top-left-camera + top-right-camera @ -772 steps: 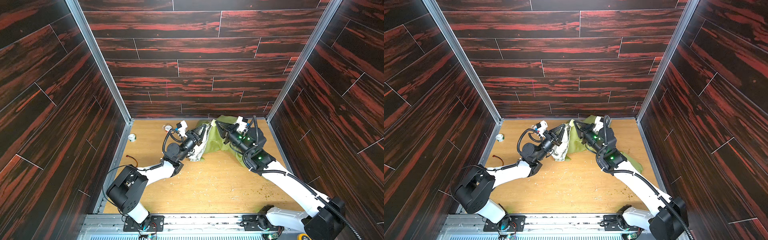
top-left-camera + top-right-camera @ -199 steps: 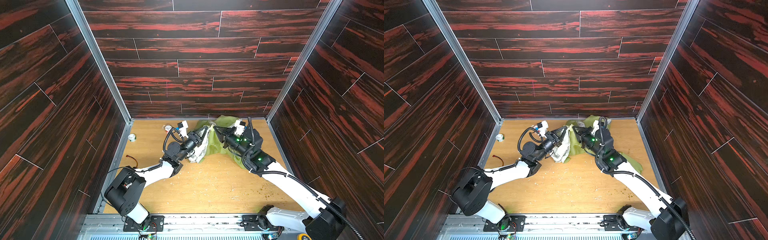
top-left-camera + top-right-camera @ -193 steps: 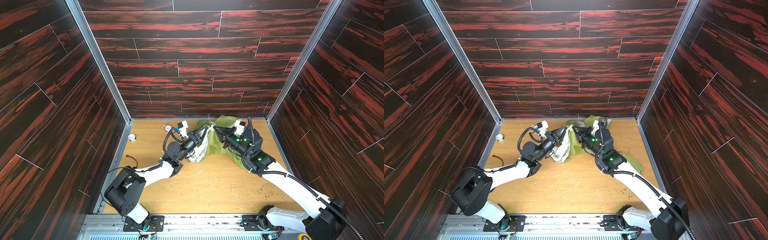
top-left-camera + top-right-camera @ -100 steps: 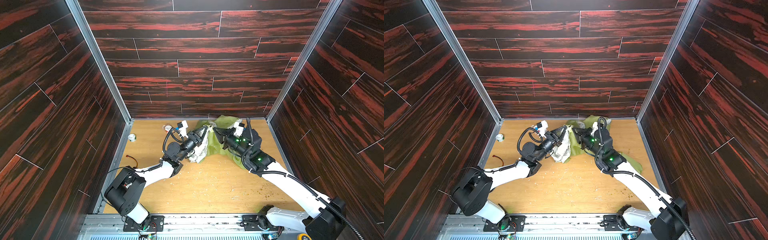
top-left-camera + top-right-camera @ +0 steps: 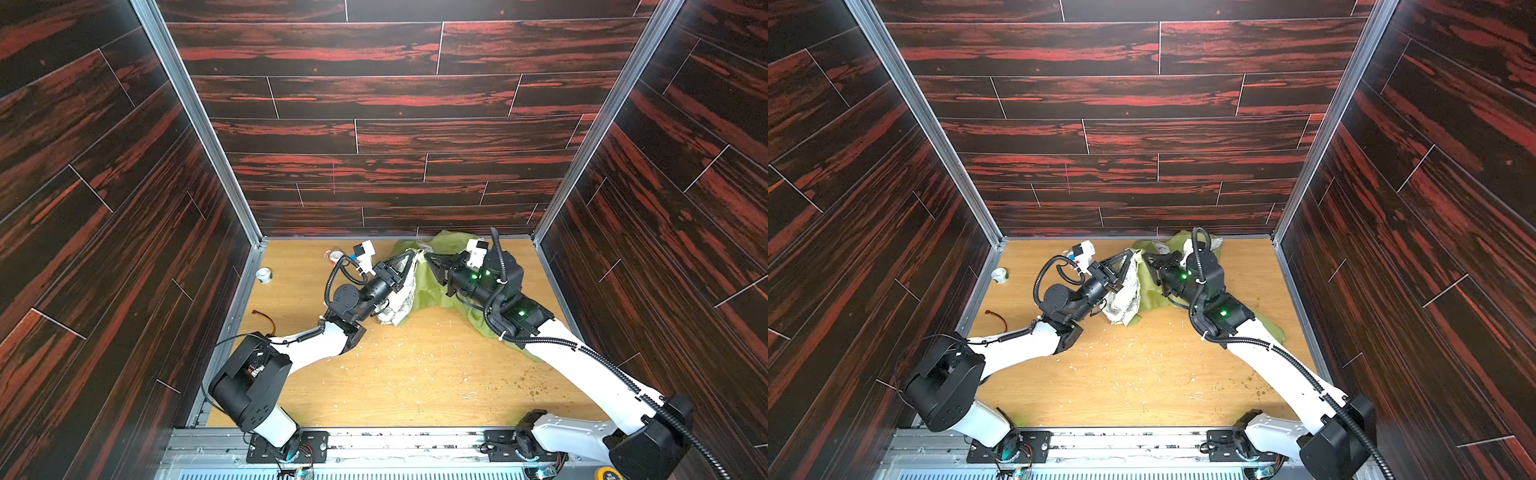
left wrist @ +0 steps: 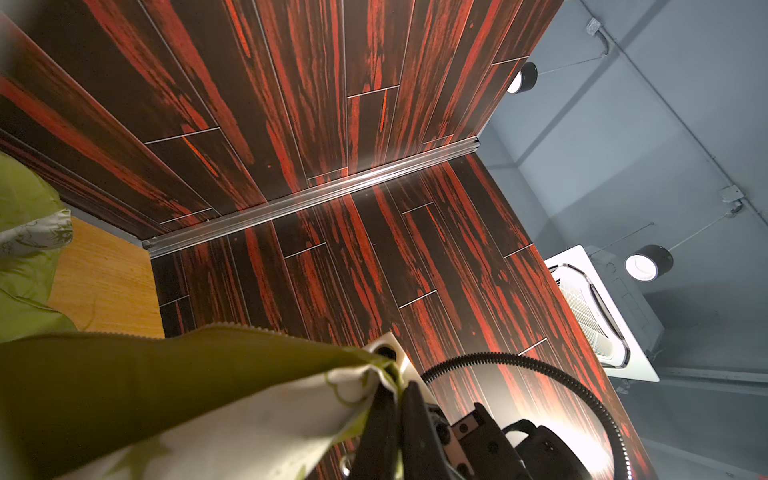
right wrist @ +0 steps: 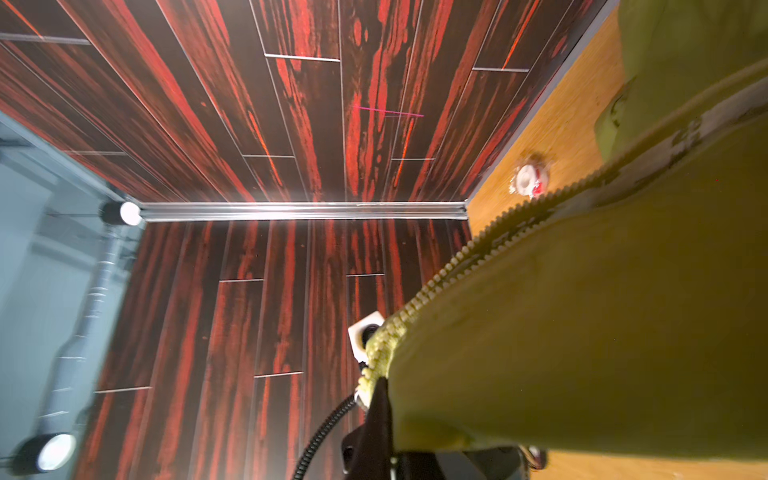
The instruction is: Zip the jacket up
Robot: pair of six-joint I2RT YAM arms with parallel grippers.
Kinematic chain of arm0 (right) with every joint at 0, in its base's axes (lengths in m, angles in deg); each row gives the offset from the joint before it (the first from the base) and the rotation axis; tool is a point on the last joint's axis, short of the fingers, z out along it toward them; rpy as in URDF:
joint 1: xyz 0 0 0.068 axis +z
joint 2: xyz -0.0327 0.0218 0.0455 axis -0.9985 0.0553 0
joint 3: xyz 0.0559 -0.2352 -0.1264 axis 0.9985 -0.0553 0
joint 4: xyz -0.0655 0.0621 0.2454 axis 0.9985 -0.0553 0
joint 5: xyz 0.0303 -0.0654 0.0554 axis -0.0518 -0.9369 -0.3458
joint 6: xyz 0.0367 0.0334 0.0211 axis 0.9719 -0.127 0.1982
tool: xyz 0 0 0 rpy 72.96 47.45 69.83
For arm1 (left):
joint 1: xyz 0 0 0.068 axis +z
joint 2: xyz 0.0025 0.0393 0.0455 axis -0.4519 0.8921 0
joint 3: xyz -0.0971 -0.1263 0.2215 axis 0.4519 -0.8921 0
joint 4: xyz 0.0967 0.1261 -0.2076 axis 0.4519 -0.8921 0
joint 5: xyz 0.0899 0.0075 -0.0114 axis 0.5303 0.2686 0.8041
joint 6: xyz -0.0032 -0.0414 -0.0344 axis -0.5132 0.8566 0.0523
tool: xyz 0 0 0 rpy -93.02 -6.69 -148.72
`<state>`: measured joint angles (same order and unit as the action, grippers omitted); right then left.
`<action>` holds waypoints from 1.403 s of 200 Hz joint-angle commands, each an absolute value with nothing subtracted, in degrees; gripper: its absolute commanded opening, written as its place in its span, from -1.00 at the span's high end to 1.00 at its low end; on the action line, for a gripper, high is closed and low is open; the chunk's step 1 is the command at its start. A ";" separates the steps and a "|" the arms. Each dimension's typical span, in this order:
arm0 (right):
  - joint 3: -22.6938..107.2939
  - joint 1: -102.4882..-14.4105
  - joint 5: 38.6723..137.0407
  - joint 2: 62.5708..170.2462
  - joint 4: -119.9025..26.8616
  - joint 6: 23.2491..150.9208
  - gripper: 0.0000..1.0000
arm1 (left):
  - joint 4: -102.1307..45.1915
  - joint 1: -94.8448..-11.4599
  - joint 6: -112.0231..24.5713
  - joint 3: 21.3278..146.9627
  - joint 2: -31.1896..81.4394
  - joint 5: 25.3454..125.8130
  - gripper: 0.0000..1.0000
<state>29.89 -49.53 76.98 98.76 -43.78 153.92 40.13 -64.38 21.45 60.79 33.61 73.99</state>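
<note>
In both top views the jacket (image 5: 430,291) sits bunched at the back of the table (image 5: 395,374), with the left gripper (image 5: 411,257) and right gripper (image 5: 430,258) jaws each pinched on a front edge, and the zipper (image 7: 419,299) seemingly not yet joined.

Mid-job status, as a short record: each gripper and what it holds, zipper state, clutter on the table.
left gripper: shut on the jacket, pinching an edge with pale lining
right gripper: shut on the jacket, by its zipper teeth
zipper: not joined; each wrist view shows a free row of teeth
jacket: raised between the grippers, rest draped on the table
clutter: small white round item, wire
</note>
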 commanded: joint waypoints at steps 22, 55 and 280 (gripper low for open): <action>31.02 -48.63 77.45 99.18 -45.26 151.03 1.00 | 42.68 -64.50 22.45 61.95 31.78 73.97 1.00; 30.90 -48.48 78.02 99.70 -45.78 151.27 1.00 | 42.64 -64.48 22.81 62.10 31.67 73.79 1.00; 38.89 -48.44 78.68 100.64 -58.32 141.63 1.00 | 34.63 -63.92 31.56 63.70 31.58 64.84 1.00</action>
<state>36.92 -49.29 77.88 101.36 -56.17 144.96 36.94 -63.44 30.01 61.73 33.59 69.38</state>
